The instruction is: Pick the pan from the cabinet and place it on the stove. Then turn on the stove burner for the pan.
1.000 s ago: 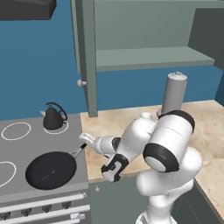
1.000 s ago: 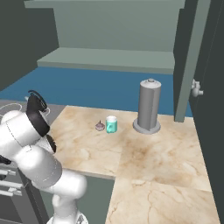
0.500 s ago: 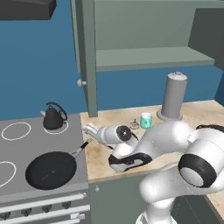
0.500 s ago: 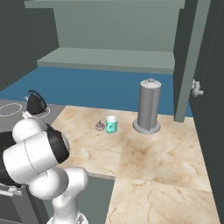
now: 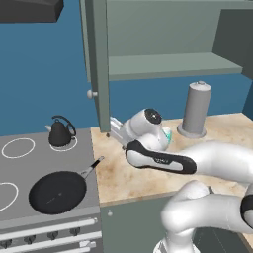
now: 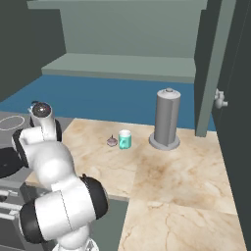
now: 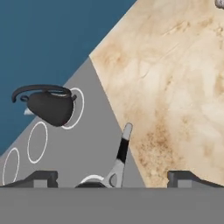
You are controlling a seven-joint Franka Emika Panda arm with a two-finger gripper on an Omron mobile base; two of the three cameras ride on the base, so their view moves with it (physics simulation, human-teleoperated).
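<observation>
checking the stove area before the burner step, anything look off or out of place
Mostly fine. The pan sits flat on the front burner of the stove, but its handle pokes out toward the marble counter edge. The cabinet door hangs open above. The kettle stands upright; nothing spilled.

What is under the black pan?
The pan sits flat on the grey stove, on the front burner spot nearest the counter. Its handle points out toward the marble counter. The white ring under it is covered, so it cannot be seen from the left base view.
</observation>
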